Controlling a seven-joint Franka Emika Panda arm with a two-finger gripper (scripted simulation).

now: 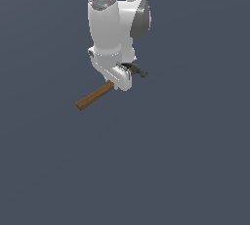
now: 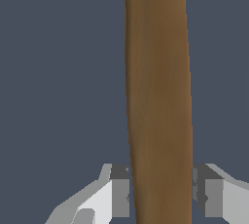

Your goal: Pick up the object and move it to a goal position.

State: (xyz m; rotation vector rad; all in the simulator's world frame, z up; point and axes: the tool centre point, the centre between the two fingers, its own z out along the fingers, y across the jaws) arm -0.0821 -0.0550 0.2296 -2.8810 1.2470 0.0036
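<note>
The hammer has a brown wooden handle [image 1: 94, 97] and a dark grey metal head [image 1: 136, 69]. In the exterior view it is held off the ground, its handle pointing down toward the exterior view's left, its head peeking out on the right of the hand. My gripper [image 1: 122, 81] is shut on the handle near the head. In the wrist view the handle [image 2: 158, 91] runs straight between the two fingers [image 2: 120, 191], which press against its sides. The head is out of the wrist view.
A plain dark grey-blue floor [image 1: 185, 170] fills the scene around the arm. The white arm [image 1: 117, 23] rises above the gripper to the top of the exterior view.
</note>
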